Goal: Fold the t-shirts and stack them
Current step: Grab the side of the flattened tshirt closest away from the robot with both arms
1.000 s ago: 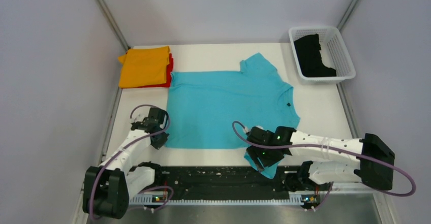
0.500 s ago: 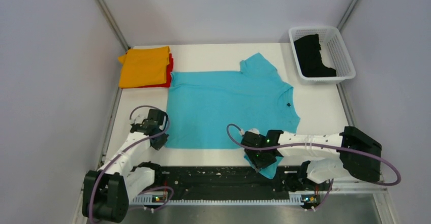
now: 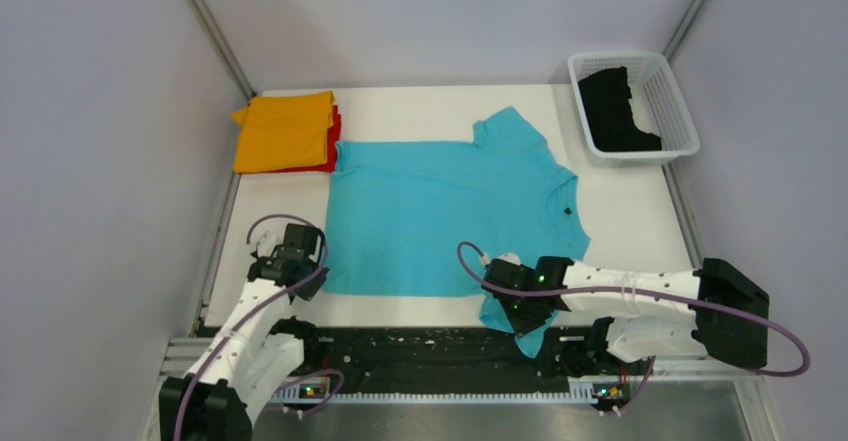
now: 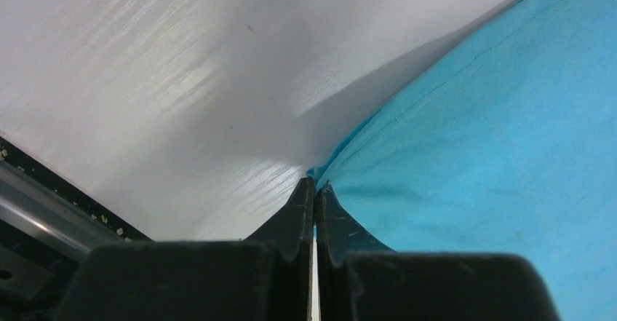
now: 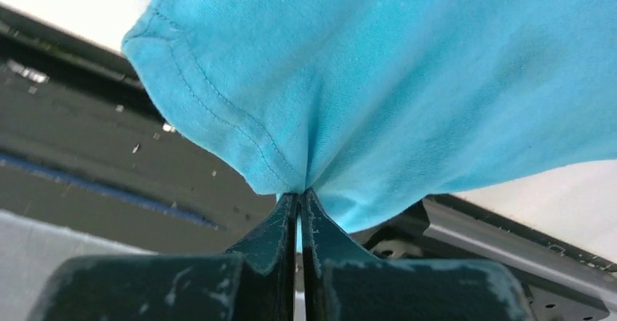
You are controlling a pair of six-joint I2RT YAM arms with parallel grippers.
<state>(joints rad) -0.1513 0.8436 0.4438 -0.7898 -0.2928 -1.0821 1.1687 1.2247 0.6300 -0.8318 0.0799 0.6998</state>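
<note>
A turquoise-blue t-shirt [image 3: 440, 211] lies spread flat across the middle of the white table, collar to the right. My left gripper [image 3: 312, 279] is shut on its near-left hem corner [image 4: 327, 164], lifting the edge slightly. At the near right, the right gripper [image 3: 510, 316] is shut on the near sleeve [image 5: 305, 117], which hangs over the table's front edge. An orange t-shirt [image 3: 285, 129] lies folded on top of a folded red t-shirt [image 3: 334, 139] at the far left. A black t-shirt [image 3: 615, 109] lies crumpled in the basket.
A white mesh basket [image 3: 675, 111] stands at the far right corner. The black rail [image 3: 420, 346] with the arm bases runs along the table's front edge. Grey walls close in the left, back and right sides.
The right gripper has closed on the near sleeve of the turquoise-blue t-shirt. The left gripper, still shut on the hem corner, has shifted a little toward the near edge.
</note>
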